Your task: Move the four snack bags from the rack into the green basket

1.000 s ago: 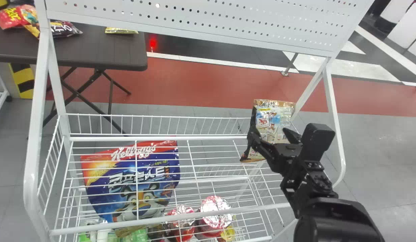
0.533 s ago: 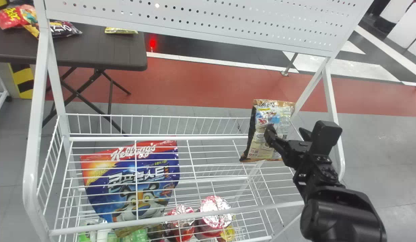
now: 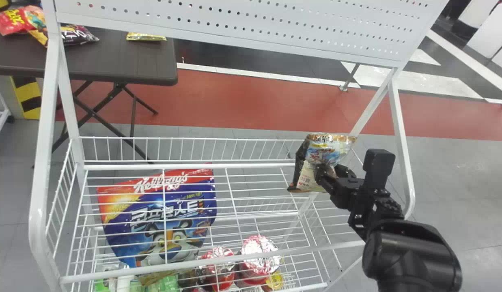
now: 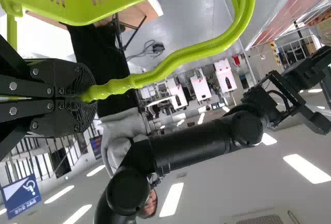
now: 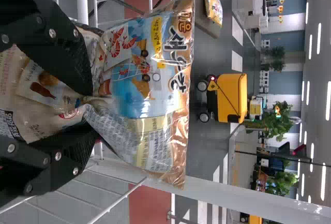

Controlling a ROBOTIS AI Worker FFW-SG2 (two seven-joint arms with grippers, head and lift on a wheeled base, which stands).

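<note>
At the right end of the rack [image 3: 190, 166], my right gripper [image 3: 328, 172] is shut on a tan and light-blue snack bag [image 3: 326, 151]. Seen from the right wrist, the snack bag [image 5: 150, 79] is pinched at its middle between the right gripper's [image 5: 90, 102] two fingers, its film creased there. In the left wrist view, my left gripper [image 4: 85, 95] is shut on the handle of the green basket [image 4: 77, 6]; part of the basket's contents shows at its rim.
A large blue and red cereal bag [image 3: 161, 219] stands in the rack's left part. Red cups [image 3: 259, 255] with foil lids sit lower down. White posts and a perforated panel [image 3: 234, 24] frame the rack; a dark table [image 3: 121, 56] stands behind.
The right gripper drew back to the right from the bag, then came in again lower and closed on it. The bag has crumpled at the middle and its top has dropped.
</note>
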